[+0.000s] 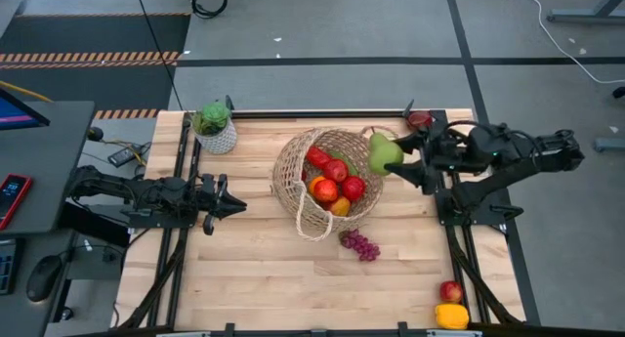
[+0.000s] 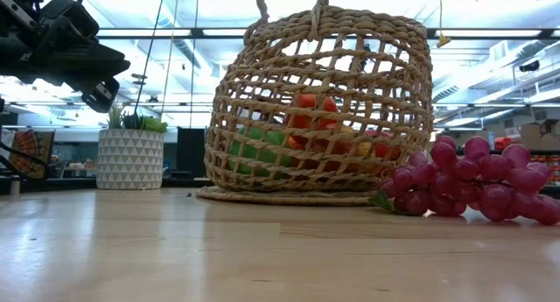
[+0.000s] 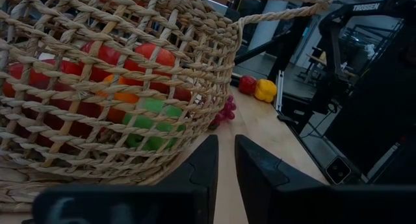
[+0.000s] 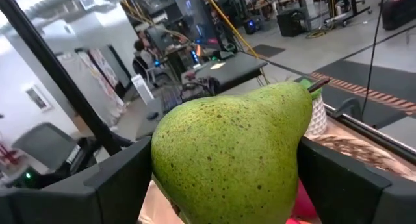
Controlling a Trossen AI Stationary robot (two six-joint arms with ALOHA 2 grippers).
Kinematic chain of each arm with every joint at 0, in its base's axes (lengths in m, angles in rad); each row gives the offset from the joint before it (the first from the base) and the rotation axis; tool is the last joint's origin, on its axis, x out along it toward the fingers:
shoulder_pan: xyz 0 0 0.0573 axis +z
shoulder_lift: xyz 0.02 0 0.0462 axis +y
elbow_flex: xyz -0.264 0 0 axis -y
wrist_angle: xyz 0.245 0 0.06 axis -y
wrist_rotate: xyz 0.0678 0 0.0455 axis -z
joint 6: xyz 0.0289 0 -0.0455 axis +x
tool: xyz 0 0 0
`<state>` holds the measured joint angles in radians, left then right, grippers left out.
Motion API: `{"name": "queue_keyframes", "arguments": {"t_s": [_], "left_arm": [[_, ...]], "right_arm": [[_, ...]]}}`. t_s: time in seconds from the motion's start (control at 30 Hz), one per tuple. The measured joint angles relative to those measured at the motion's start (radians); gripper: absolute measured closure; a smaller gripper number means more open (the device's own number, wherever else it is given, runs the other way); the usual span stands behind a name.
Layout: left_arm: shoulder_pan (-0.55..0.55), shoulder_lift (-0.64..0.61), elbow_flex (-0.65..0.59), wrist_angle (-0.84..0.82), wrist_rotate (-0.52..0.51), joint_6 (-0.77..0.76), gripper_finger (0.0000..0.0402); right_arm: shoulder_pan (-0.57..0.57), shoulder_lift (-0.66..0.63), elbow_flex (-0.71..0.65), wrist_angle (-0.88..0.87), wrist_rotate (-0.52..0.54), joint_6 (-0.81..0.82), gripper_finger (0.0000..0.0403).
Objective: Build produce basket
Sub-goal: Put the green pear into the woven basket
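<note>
The woven basket [image 1: 327, 181] stands on its base in the middle of the table. Inside it are red apples [image 1: 337, 171], an orange fruit [image 1: 341, 207] and something green [image 3: 153, 123]. My right gripper [image 1: 393, 156] holds a speckled green pear [image 1: 383, 153] in the air at the basket's far right rim. Purple grapes [image 1: 359, 244] lie on the table just near of the basket. A red apple [image 1: 450, 291] and a yellow pepper [image 1: 451, 315] sit at the near right corner. My left gripper [image 1: 234, 205] waits slightly open, left of the basket, pointing level at its wall. My right gripper pinches the pear [image 4: 227, 152] across its wide body, one finger [image 4: 97, 185] on each side. The fingers come level from the table's right side. The pear is lifted clear, lying roughly level with its stem end [image 4: 315, 86] toward the far edge.
A small white pot with a green plant [image 1: 215, 127] stands at the far left of the table. A red fruit [image 1: 420, 119] sits at the far right edge behind my right arm. Bare wood lies near of the basket, toward the front edge.
</note>
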<state>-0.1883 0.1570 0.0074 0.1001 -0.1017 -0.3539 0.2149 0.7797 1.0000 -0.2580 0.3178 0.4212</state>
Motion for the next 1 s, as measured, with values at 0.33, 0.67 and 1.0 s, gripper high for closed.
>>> {"name": "queue_keyframes", "arguments": {"t_s": [0.33,0.67,1.0], "left_arm": [[0.0,0.0,0.0,0.0,0.0,0.0,0.034],[0.0,0.0,0.0,0.0,0.0,0.0,0.0343],[0.0,0.0,0.0,0.0,0.0,0.0,0.0342]], "right_arm": [[-0.003,0.076,0.0,-0.044,-0.026,-0.039,0.0043],[-0.036,0.205,0.146,-0.269,-0.057,-0.088,0.0043],[-0.088,0.284,0.224,-0.371,-0.058,-0.1,0.0043]]}}
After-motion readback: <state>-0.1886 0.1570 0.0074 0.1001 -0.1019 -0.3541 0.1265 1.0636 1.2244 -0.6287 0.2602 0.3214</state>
